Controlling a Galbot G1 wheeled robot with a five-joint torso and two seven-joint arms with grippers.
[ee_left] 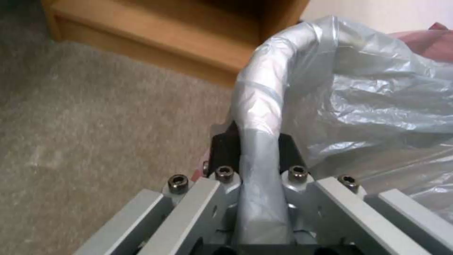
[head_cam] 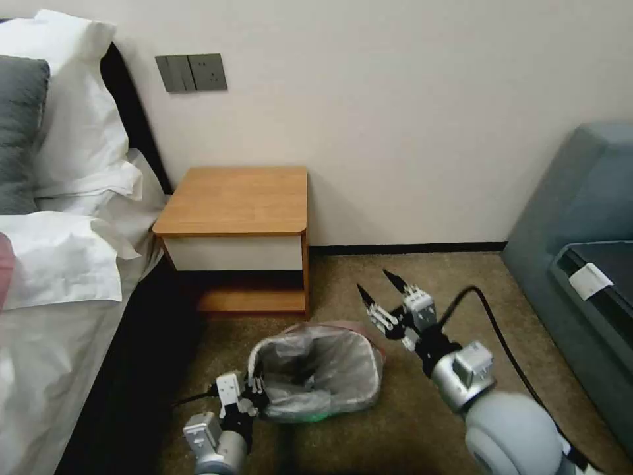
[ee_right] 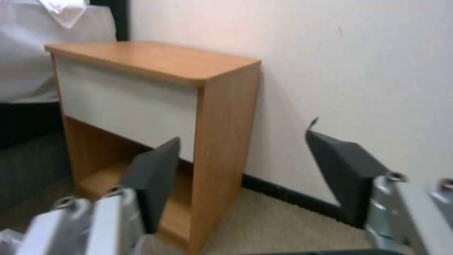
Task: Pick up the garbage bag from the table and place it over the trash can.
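On the trash can (head_cam: 316, 402), garbage bag (head_cam: 330, 363) draped

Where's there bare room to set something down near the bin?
The nightstand top is bare, and so is the carpet between the bin and sofa. Crowded: the left claw pinches the bag over the rim, and the right claw hangs open alongside.

The trash can (head_cam: 316, 389) stands on the floor before the surface's (head_cam: 234, 198) front right corner, with the garbage bag (head_cam: 330, 359) over it. The bed (head_cam: 59, 316) lies left, a sofa (head_cam: 580, 218) right.
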